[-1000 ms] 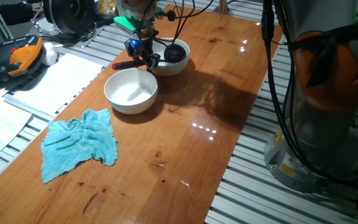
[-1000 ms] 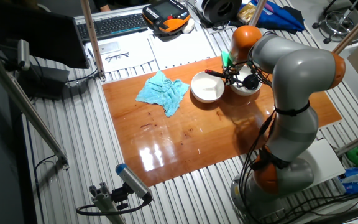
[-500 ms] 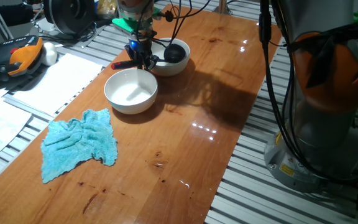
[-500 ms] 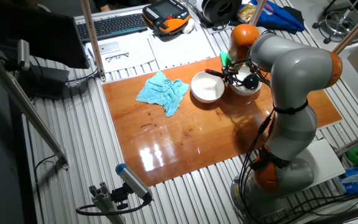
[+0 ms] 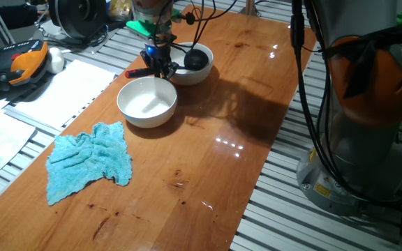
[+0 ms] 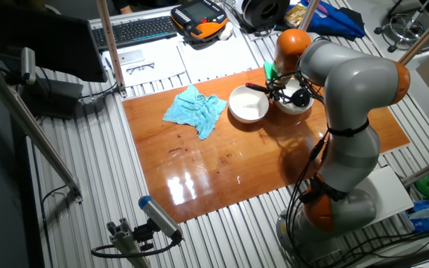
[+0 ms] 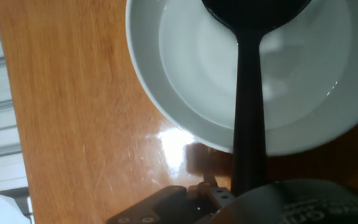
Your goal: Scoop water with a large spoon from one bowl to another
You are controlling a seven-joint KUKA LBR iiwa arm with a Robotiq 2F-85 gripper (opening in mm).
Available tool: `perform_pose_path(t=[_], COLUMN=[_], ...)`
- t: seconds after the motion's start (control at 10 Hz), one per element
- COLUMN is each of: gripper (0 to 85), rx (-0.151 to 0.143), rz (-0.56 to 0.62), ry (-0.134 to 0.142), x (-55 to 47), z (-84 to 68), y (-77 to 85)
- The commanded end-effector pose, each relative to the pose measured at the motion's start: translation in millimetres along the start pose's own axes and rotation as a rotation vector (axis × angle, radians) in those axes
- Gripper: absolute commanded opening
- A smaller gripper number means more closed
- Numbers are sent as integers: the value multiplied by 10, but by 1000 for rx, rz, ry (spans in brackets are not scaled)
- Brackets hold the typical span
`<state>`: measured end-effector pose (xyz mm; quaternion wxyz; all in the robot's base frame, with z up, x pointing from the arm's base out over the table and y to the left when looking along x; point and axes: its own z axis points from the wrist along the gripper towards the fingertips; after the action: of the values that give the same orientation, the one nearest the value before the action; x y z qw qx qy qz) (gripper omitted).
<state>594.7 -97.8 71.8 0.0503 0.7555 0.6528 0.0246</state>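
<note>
Pinching my gripper on the large spoon, I keep its cup in the far bowl; only the hand view shows water. Near bowl sits beside; bare table to one side.

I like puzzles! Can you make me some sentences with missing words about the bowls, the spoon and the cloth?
1. The large spoon has its cup in the ____ bowl.
2. The gripper holds the spoon by its ____.
3. The crumpled cloth is coloured ____.
4. Both bowls are coloured ____.

Missing words: far; handle; blue; white
</note>
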Motion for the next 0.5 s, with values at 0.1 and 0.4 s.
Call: perform_pose_path(t=[0.1,0.4], gripper=[0,0], rx=[-8,-7], rz=[-17,-25], ry=[7,7], x=[-12,-23], z=[2,2], y=[-19,-39])
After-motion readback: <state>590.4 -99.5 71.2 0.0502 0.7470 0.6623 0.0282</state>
